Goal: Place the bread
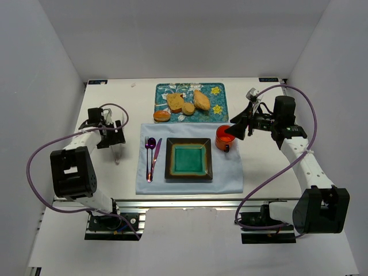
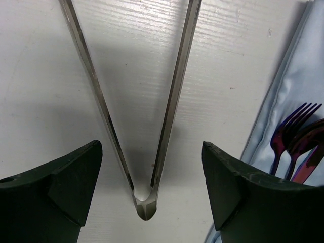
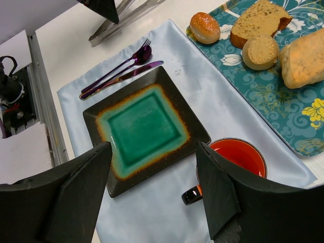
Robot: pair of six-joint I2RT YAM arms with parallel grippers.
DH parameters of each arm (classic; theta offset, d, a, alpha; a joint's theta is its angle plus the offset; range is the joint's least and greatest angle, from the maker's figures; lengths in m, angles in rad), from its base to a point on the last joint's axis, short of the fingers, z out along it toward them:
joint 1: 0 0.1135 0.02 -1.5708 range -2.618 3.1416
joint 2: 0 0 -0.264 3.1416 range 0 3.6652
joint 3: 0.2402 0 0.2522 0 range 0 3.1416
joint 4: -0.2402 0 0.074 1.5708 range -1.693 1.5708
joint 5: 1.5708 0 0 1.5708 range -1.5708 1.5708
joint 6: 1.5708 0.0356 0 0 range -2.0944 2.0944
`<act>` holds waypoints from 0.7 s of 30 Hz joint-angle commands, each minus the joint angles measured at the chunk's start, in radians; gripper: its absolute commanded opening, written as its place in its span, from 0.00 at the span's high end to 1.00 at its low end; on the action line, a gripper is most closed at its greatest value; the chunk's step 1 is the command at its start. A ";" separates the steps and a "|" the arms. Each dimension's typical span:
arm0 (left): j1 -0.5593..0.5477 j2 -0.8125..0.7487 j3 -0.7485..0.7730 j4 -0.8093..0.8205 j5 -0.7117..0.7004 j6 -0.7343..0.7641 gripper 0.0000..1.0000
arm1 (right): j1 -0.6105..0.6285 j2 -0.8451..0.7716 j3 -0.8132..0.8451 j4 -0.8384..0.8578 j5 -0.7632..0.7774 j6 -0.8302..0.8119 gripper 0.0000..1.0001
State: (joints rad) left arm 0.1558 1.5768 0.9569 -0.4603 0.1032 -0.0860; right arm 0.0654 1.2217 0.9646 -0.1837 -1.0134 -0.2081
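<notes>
On the tray (image 1: 208, 116), the bread (image 1: 175, 102) is laid close to a loaf (image 1: 201, 99) and a roll (image 1: 188, 108), so the wrong piece could be taken. The left gripper (image 2: 151, 148) is spread wide around the tongs (image 2: 175, 91), which are not touched. The right gripper (image 3: 154, 149) is spread wide too, and nothing is held.

golden-brown bread slice (image 1: 175, 102), roughly square, darker crust seen along one edge, laid flat on the left half of a teal flowered tray (image 1: 207, 117), a small round roll (image 1: 188, 108) set just beside it
</notes>
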 commanded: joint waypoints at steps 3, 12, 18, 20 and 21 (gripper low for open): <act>-0.002 0.025 0.002 0.023 0.007 -0.001 0.12 | -0.012 0.001 -0.007 0.041 -0.036 0.039 0.27; -0.030 0.084 0.005 0.104 -0.040 -0.009 0.16 | -0.029 -0.008 -0.017 0.056 -0.050 0.065 0.27; -0.033 0.132 0.040 0.097 -0.071 -0.017 0.22 | -0.038 -0.013 -0.017 0.066 -0.054 0.076 0.27; -0.035 0.132 0.033 0.104 -0.077 -0.017 0.25 | -0.041 -0.013 -0.018 0.067 -0.056 0.081 0.27; -0.035 0.131 0.029 0.109 -0.080 -0.020 0.26 | -0.044 -0.011 -0.017 0.067 -0.056 0.081 0.27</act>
State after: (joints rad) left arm 0.1249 1.7069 0.9752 -0.3725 0.0452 -0.0956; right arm 0.0311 1.2217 0.9508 -0.1539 -1.0420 -0.1375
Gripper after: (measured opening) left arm 0.753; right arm 0.731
